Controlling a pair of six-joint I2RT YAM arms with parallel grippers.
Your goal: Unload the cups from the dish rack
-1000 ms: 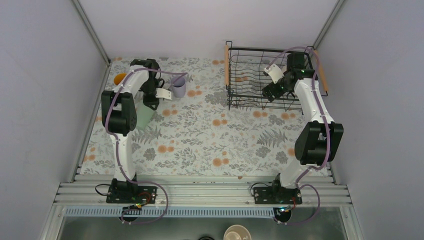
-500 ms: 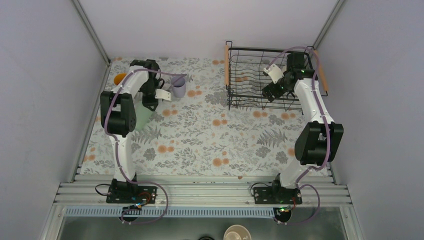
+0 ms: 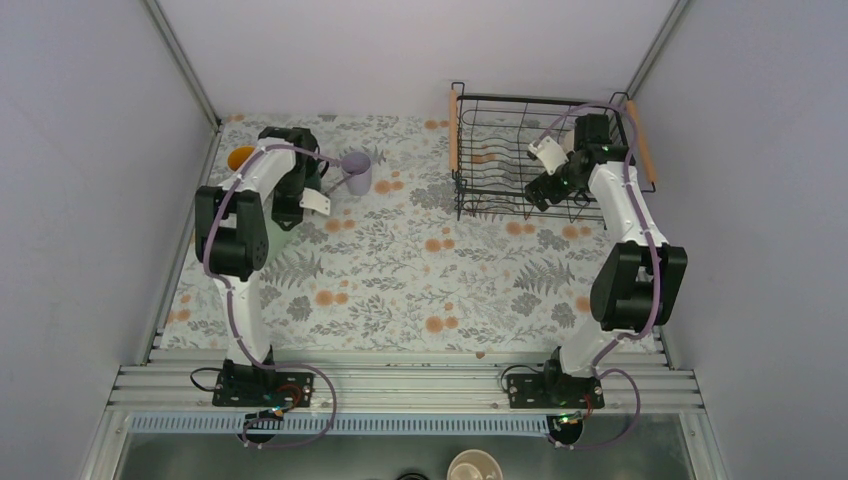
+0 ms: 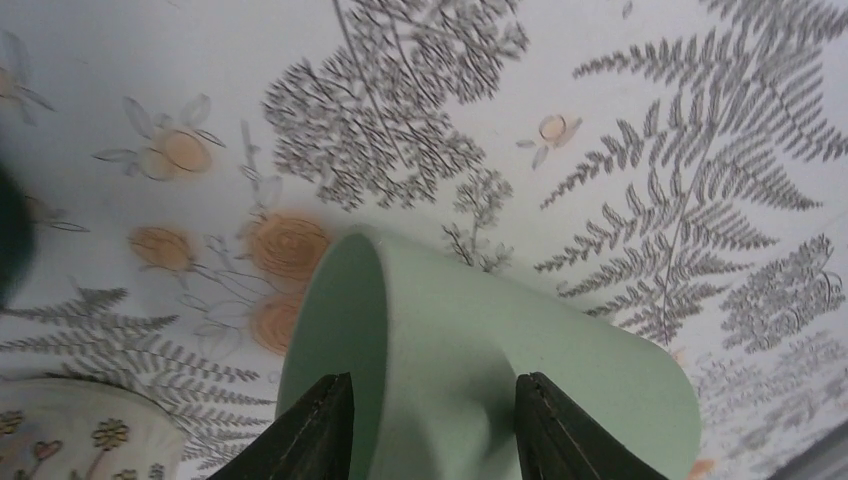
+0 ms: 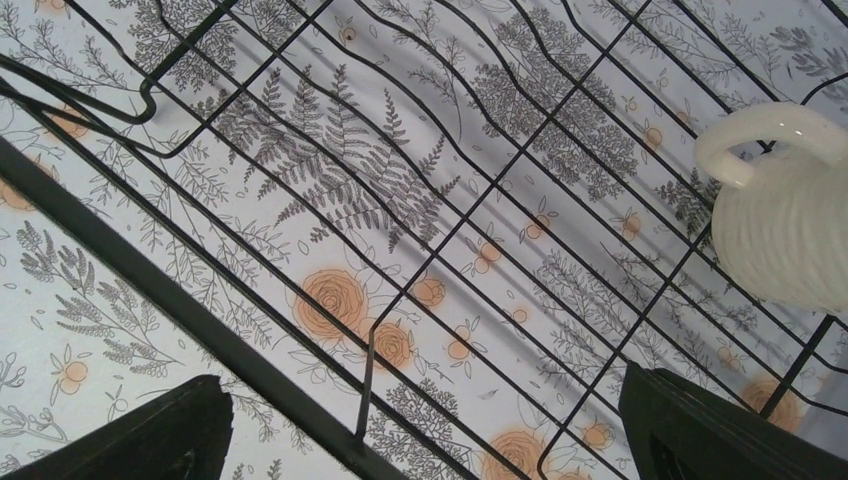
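High rear overview; two close wrist views onto table [image 3: 400, 270]

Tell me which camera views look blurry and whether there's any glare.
Left wrist view: the mint green cup is so close it looks soft; a dark smear at the left edge is too blurred to name. Right wrist view: dish rack wires crisp, cream mug bright but not blown out. Top external view: even light, faint shadows, no glare.

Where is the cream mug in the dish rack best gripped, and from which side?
Probably take the cream mug across its ribbed body, from the side opposite its handle: the loop would block a finger, and the rim is out of view.
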